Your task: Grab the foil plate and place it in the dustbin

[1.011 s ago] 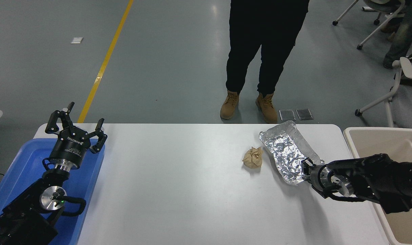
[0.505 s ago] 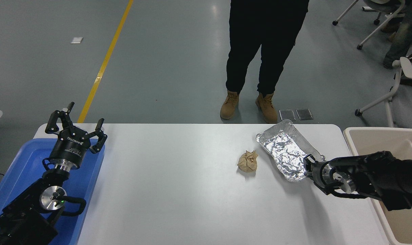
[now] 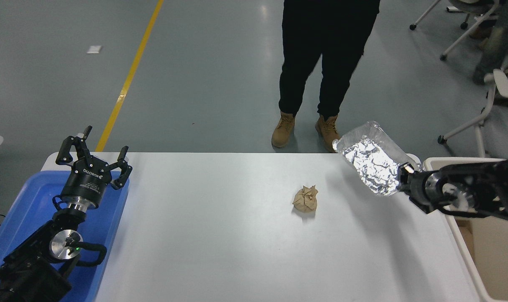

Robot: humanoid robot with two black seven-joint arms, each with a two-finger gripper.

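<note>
With the plate (image 3: pixel 373 161) pinched by its near end in the right gripper (image 3: pixel 403 178) and hanging tilted in the air over the table's (image 3: pixel 220 235) far right corner, we're in the carry stage, and the bin (image 3: pixel 467 161) sits just beside the table on the right, so the next move looks like a swing rightward until the foil clears the rim, then a release. Over on the left, the parked left gripper (image 3: pixel 97 157) hovers over the blue tray (image 3: pixel 23 201) with fingers spread wide, white lettering on its body reading, I think, "ROBOTIQ", while the paper ball (image 3: pixel 305 199) lies alone mid-table.
</note>
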